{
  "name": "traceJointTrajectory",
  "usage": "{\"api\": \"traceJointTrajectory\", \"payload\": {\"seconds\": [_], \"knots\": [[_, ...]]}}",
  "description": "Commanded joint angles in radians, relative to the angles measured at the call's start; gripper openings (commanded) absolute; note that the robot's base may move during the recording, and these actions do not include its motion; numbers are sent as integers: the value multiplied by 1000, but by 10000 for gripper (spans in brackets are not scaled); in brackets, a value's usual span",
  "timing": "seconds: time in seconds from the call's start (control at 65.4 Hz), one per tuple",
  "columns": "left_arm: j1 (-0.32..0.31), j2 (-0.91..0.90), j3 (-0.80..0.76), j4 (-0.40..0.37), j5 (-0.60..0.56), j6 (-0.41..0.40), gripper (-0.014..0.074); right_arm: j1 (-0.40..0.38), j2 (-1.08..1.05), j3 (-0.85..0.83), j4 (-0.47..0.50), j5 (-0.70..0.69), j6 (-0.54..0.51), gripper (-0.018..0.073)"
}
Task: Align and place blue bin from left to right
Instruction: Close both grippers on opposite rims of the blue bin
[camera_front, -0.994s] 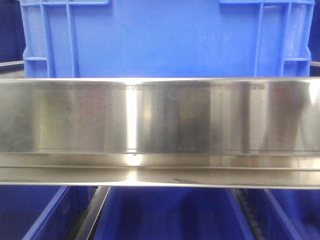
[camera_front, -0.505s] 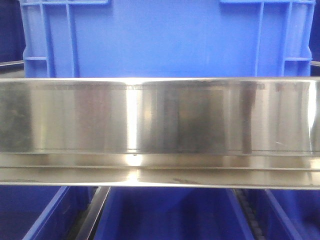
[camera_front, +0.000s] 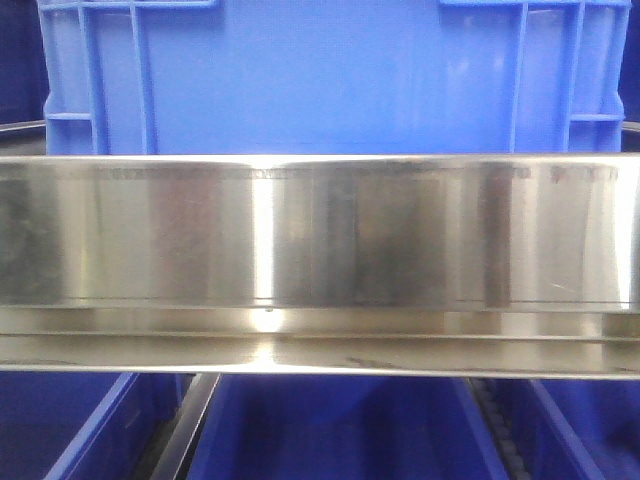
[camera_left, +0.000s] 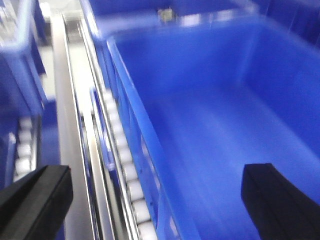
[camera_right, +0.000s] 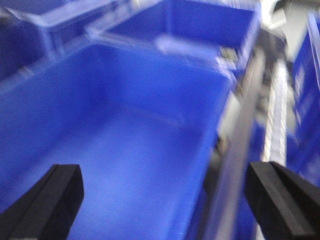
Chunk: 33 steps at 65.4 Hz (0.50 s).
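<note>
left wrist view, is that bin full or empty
Empty: the open bin shows only its bare blue floor and walls, though the picture is blurred.

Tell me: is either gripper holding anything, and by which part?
Nothing is held. The left gripper and right gripper both have jaws wide open, each straddling a blue bin side wall.

Wide steel rail (camera_front: 320, 230) before blue bin (camera_front: 320, 80)

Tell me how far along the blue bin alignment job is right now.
Done: nothing I can confirm; the blue bin sits behind the steel rail. In hand: the left gripper and right gripper are open, each over a side wall of an open bin, gripping nothing. Remaining: grasp, shift and align it.
</note>
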Motion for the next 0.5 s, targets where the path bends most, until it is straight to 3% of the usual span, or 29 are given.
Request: {"api": "traceJointTrajectory", "payload": {"seconds": [0.0,0.092,0.321,0.489], "knots": [[-8,47,-66,-4,46,0,578,2,67,-90,-95,108,74,558],[-8,100,-121,-4,82,-2,578,2,156,-179,-109,197,91,558],[-8,230,-221,31,192,-43,578,2,314,-319,-107,198,98,558],[-14,314,-290,59,192,-86,578,5,375,-355,-105,198,103,558]]}}
